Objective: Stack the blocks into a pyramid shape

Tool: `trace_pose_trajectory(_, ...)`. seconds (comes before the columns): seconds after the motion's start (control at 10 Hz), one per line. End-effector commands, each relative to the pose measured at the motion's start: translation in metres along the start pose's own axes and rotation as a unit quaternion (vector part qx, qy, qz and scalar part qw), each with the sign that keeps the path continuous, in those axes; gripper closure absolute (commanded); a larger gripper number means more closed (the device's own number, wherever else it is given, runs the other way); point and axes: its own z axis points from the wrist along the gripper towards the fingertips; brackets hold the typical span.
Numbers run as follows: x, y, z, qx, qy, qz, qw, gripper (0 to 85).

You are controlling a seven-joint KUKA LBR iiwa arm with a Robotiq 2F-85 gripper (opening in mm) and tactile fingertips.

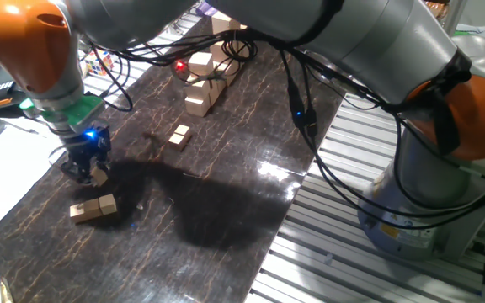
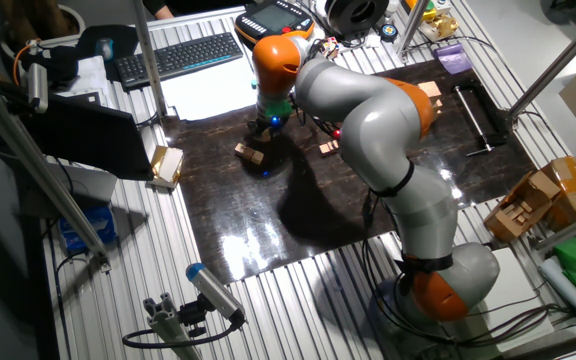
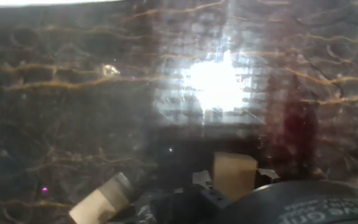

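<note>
My gripper (image 1: 88, 171) hangs low over the near-left part of the dark mat, shut on one small tan block (image 1: 98, 175). In the hand view that block (image 3: 234, 175) shows between the fingers at the lower edge of the frame. Just below the gripper, two blocks (image 1: 93, 208) lie side by side on the mat; the other fixed view shows them too (image 2: 250, 153). Two more small blocks (image 1: 179, 135) sit together near the mat's middle. No pyramid shape shows.
A stepped stack of larger pale wooden blocks (image 1: 200, 84) stands at the far end of the mat, with a multicoloured cube (image 1: 181, 66) by it. A keyboard (image 2: 180, 57) and papers lie beyond the mat's left edge. Black cables (image 1: 297, 101) hang off the arm.
</note>
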Motion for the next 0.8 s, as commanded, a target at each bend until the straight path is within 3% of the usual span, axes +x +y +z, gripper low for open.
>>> trace_pose_trajectory(0.0, 0.001, -0.001, 0.000, 0.005, -0.001, 0.003, 1.000, 55.3)
trace_pose_trajectory(0.3, 0.007, -0.012, -0.002, 0.012, -0.002, 0.015, 1.000, 53.3)
trace_pose_trajectory(0.6, 0.021, -0.028, -0.007, 0.007, 0.009, 0.055, 0.998, 54.3)
trace_pose_trajectory(0.7, 0.028, -0.035, -0.011, 0.014, 0.011, 0.097, 0.995, 55.3)
